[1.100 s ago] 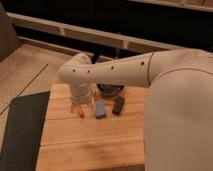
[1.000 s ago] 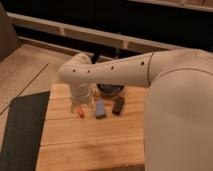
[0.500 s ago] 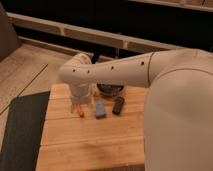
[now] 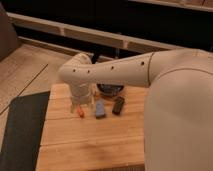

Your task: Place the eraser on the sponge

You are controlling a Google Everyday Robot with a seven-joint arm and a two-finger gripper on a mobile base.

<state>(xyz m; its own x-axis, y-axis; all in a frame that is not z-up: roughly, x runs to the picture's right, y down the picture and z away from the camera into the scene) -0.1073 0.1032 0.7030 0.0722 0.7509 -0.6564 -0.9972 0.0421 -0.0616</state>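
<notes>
The eraser, a small black oblong block, lies flat on the wooden table. Just to its left, close beside it, lies the sponge, a small blue pad. My white arm reaches from the right across the table's back part and bends down. The gripper hangs at its end, well above the table just left of the sponge and apart from the eraser. Nothing shows in its grasp.
A dark round bowl sits behind the eraser, partly hidden by the arm. A thin orange-red stick-like tool lies under the gripper's left side. A dark mat covers the floor left of the table.
</notes>
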